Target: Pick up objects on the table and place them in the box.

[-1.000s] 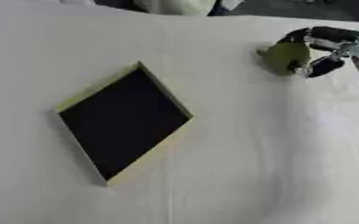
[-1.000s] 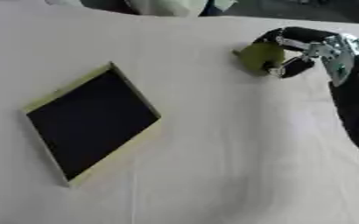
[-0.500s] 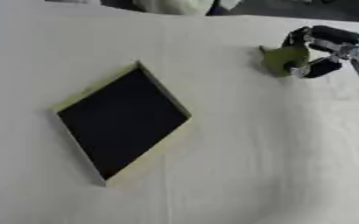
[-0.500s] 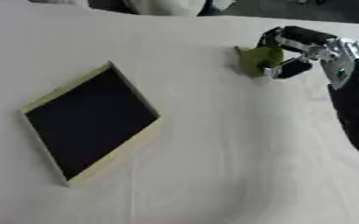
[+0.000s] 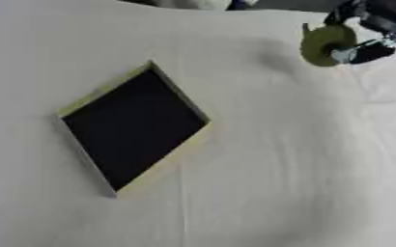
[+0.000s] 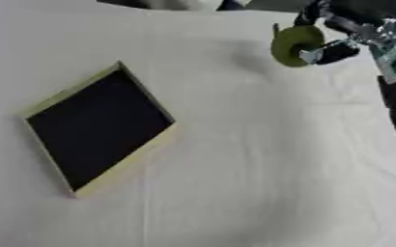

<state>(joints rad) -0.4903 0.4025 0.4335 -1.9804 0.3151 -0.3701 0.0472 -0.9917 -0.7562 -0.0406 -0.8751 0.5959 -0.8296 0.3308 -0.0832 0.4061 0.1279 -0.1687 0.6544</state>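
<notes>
Right eye view shows our right hand (image 6: 341,36) at the upper right, with the fingers curled around a thick olive-green object (image 6: 292,44), round in shape, which it holds above the white table cloth (image 6: 261,159). The box (image 6: 96,126), shallow with a pale rim and a dark inside, lies well apart, to the left and lower. Our left hand is not visible. We judge the carrying step is beginning. The risk we see is that the object can slip or turn on the way across, or that we release it over the rim and it falls outside the box.
</notes>
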